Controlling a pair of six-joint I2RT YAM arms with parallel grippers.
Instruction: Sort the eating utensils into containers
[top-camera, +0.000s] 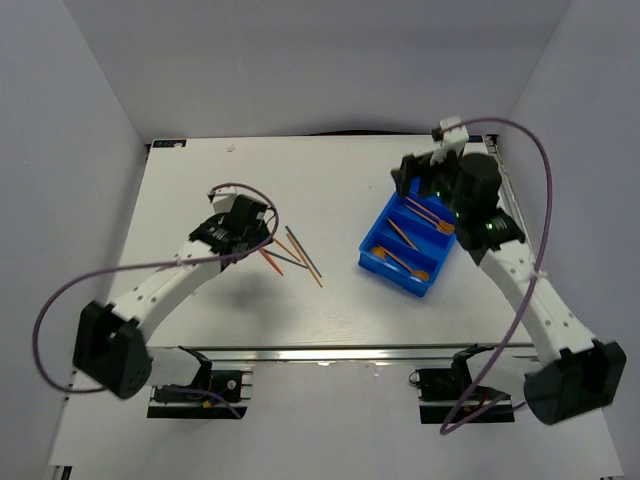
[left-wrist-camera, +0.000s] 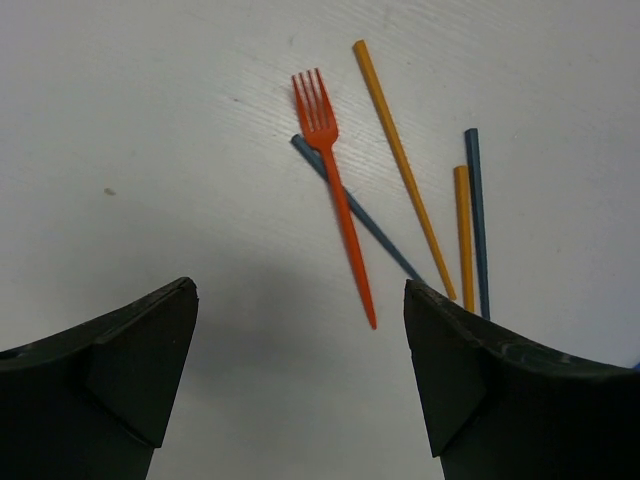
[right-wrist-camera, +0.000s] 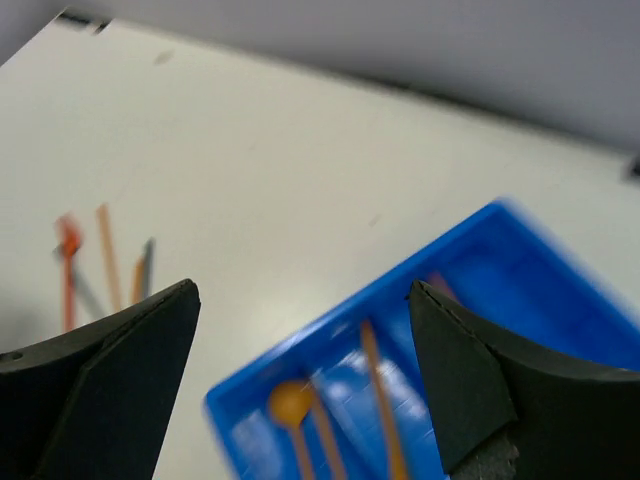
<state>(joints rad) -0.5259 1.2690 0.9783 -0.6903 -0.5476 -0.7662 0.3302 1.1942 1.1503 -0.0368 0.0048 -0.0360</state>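
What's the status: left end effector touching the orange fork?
Apart. The left wrist view shows the orange fork lying between the fingers of the open left end effector, with bare table separating it from each one.

Fork (left-wrist-camera: 335, 195): orange, lying flat mid-worktop below me, crossing over a blue-grey stick (left-wrist-camera: 385, 238).
Loose sticks: two orange sticks (left-wrist-camera: 400, 165) and one dark blue stick (left-wrist-camera: 477, 220), fanning out beside it.
Tray (top-camera: 392, 277): blue, sitting skewed near the worktop's right edge, holding an orange spoon (right-wrist-camera: 290, 402) and sticks.
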